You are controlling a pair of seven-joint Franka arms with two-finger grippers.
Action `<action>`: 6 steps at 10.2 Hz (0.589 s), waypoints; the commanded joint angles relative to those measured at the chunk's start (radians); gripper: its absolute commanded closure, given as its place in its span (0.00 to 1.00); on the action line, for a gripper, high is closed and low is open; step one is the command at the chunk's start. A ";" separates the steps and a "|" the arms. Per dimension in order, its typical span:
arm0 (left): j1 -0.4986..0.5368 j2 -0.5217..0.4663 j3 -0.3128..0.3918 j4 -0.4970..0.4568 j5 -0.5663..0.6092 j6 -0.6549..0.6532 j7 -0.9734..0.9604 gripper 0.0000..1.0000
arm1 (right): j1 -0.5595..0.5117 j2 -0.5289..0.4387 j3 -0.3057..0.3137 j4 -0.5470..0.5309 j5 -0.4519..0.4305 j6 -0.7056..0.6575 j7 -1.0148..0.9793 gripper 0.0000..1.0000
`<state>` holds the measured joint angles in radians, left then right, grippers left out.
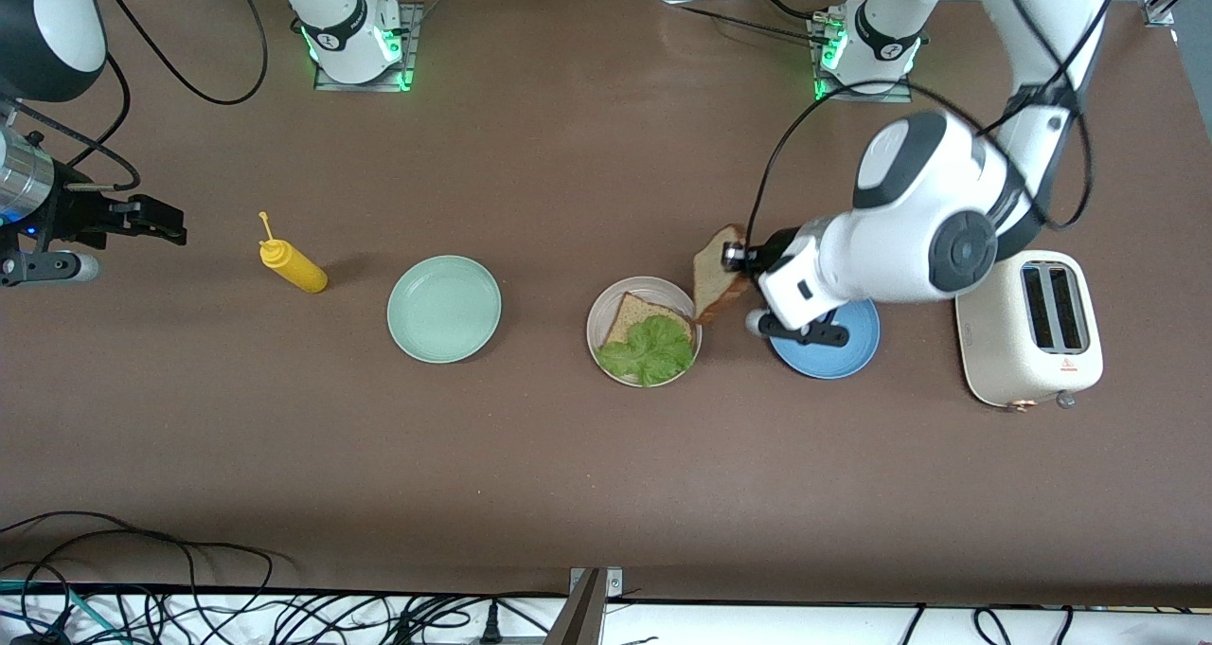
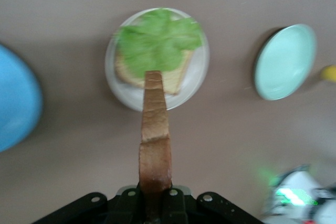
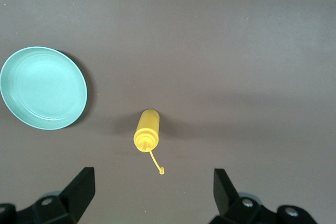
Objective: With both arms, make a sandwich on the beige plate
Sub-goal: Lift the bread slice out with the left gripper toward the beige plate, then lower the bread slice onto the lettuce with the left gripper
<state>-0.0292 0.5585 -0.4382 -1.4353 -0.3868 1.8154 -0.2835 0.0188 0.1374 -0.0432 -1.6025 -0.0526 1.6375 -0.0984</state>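
The beige plate (image 1: 666, 290) holds one brown bread slice (image 1: 632, 315) with a ruffled green lettuce leaf (image 1: 649, 349) on top. My left gripper (image 1: 737, 257) is shut on a second bread slice (image 1: 717, 276), held on edge in the air over the plate's rim toward the left arm's end. In the left wrist view the held slice (image 2: 155, 140) runs from the gripper (image 2: 155, 199) toward the lettuce (image 2: 159, 43) on the plate (image 2: 198, 80). My right gripper (image 1: 170, 222) waits open and empty at the right arm's end; the right wrist view shows it (image 3: 152, 187) above the table.
A blue plate (image 1: 838, 351) lies under the left arm, beside a cream toaster (image 1: 1030, 328). A mint-green plate (image 1: 444, 308) and a yellow squeeze bottle (image 1: 292, 264) lie toward the right arm's end. Cables run along the table's near edge.
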 commanded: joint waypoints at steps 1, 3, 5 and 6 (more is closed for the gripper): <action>-0.052 0.115 -0.002 0.065 -0.096 0.128 0.006 1.00 | -0.011 -0.029 -0.006 -0.016 -0.007 -0.031 0.014 0.00; -0.087 0.150 -0.002 0.069 -0.098 0.220 0.009 1.00 | -0.011 -0.019 -0.011 -0.014 0.000 -0.019 0.016 0.00; -0.095 0.181 -0.002 0.070 -0.122 0.234 0.106 1.00 | -0.008 0.004 -0.007 -0.008 0.005 0.016 0.019 0.00; -0.083 0.190 0.001 0.069 -0.179 0.234 0.177 1.00 | -0.003 0.010 -0.003 -0.008 0.004 0.037 0.019 0.00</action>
<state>-0.1200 0.7168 -0.4434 -1.4014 -0.4877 2.0520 -0.2111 0.0146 0.1442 -0.0564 -1.6031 -0.0517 1.6449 -0.0923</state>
